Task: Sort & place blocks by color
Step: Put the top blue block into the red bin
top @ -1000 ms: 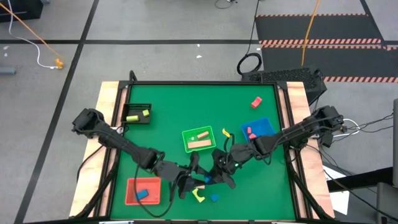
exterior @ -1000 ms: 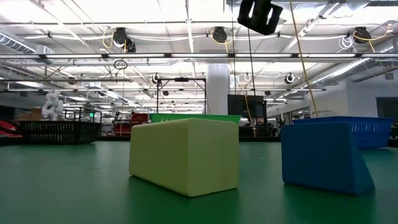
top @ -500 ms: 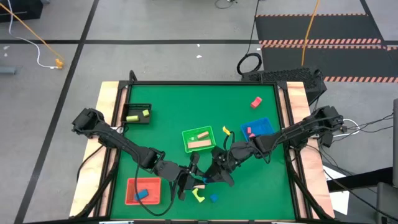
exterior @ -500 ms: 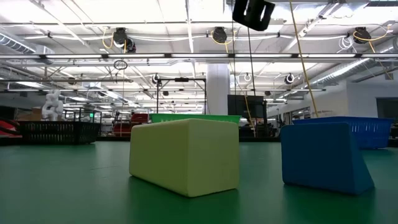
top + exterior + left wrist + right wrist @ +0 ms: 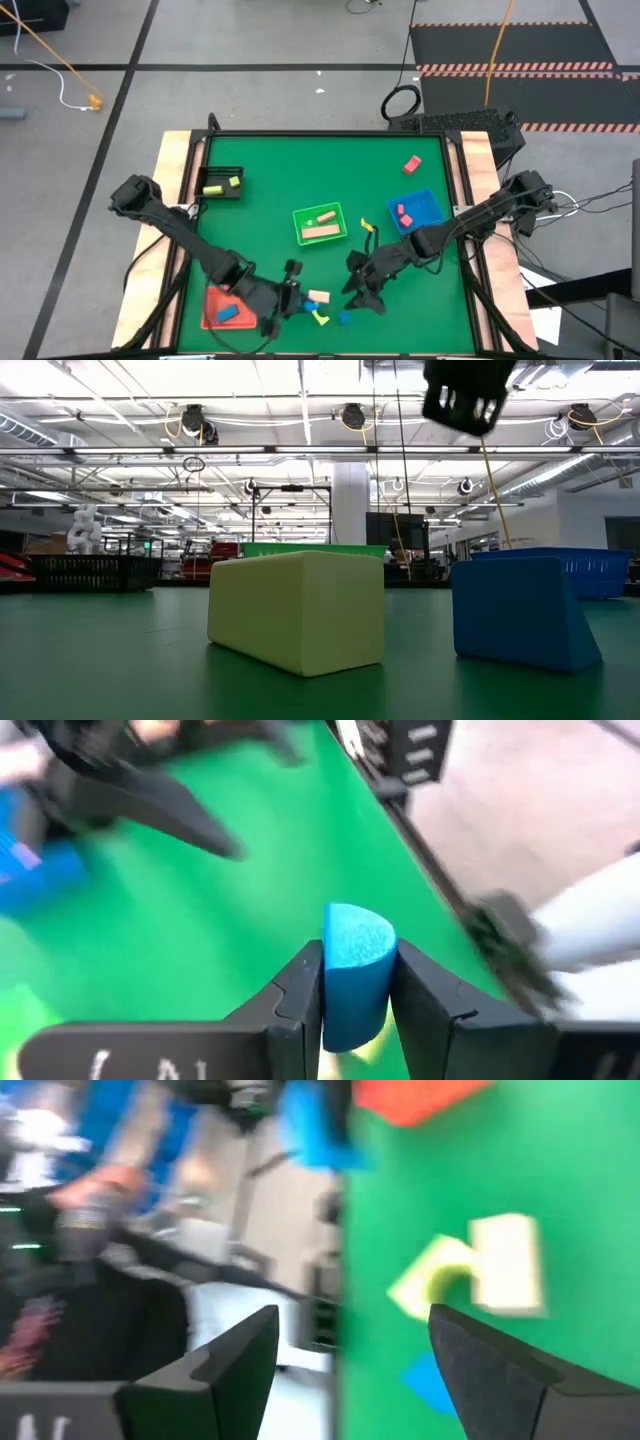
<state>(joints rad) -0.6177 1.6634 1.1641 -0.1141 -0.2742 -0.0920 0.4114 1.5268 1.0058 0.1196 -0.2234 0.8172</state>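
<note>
My left gripper (image 5: 294, 300) is by the near edge, just right of the red tray (image 5: 212, 312). It is shut on a blue block with one rounded end (image 5: 355, 960). My right gripper (image 5: 360, 296) stands open right of it, holding nothing. Between the two, a cream block (image 5: 318, 297), a yellow-green arch (image 5: 320, 317) and a small blue block (image 5: 345, 318) lie flat on the green mat. The right wrist view shows the arch (image 5: 428, 1285) and the cream block (image 5: 506, 1265) beyond the open fingers. My left gripper pinches the blue block by its two flat sides (image 5: 330, 982) between both fingers (image 5: 302, 992). The rounded end (image 5: 358, 932) sticks out past the fingertips. The fingers come slanting down from the table's left. The block is lifted clear of the mat.
The red tray holds a blue block (image 5: 228, 312). A green tray (image 5: 320, 224) with cream pieces sits mid-table. The blue tray (image 5: 420, 205) with pink pieces is at the right, the black tray (image 5: 222, 184) with yellow-green blocks at far left. A red block (image 5: 412, 164) lies loose.
The two grippers stood close together over the near middle of the mat. My left gripper has drawn away toward the red tray and the near edge with the blue block, rolling its wrist. My right gripper has backed off toward the table's right and near edges.
</note>
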